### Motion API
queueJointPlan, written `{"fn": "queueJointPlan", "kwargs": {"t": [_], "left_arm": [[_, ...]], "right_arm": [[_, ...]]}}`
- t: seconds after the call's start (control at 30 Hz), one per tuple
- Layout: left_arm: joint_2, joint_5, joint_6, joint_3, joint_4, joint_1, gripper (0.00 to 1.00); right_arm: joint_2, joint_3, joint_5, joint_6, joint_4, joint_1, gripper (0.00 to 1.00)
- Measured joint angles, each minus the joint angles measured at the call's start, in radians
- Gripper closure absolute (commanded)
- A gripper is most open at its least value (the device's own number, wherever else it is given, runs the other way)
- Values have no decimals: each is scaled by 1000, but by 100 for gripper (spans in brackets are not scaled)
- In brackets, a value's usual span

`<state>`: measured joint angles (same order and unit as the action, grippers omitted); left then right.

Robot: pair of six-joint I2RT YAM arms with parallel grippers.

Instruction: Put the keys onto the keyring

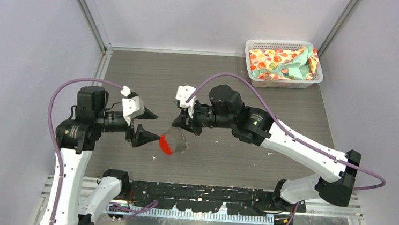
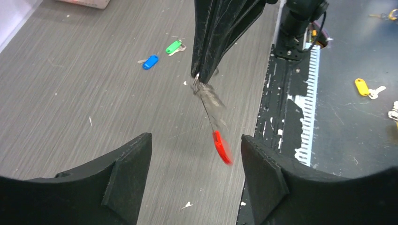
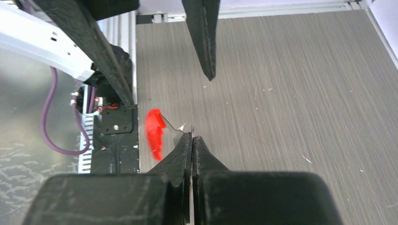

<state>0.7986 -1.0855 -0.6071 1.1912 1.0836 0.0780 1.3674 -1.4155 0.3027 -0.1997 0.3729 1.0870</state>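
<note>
My right gripper (image 1: 179,124) is shut on the thin silvery wire of the keyring (image 2: 210,99) and holds it above the table. The ring hangs blurred from the shut fingertips (image 3: 192,139), its red tag (image 1: 166,145) lowest; the tag also shows in the left wrist view (image 2: 222,147) and the right wrist view (image 3: 153,133). My left gripper (image 1: 145,124) is open and empty, just left of the tag, which hangs just beyond its fingertips (image 2: 126,173) without touching. The blue key (image 2: 150,62) and the green key (image 2: 173,47) lie side by side on the table beyond; the top view hides them.
A white basket (image 1: 254,76) with a colourful cloth stands at the back right corner. A black rail (image 1: 207,192) runs along the table's near edge. A yellow-tagged key (image 2: 360,86) lies on the surface beyond the rail.
</note>
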Motion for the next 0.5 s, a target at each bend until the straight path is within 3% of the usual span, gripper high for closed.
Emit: {"fn": "queueJointPlan", "kwargs": {"t": [0.1, 0.33, 0.5], "left_arm": [[27, -19, -8, 28, 36, 16, 40], [64, -58, -31, 63, 61, 30, 46], [65, -69, -26, 73, 66, 50, 62]], "right_arm": [[-2, -1, 35, 12, -6, 5, 99], [-2, -9, 78, 22, -6, 27, 99], [-2, -23, 85, 23, -6, 36, 99]]}}
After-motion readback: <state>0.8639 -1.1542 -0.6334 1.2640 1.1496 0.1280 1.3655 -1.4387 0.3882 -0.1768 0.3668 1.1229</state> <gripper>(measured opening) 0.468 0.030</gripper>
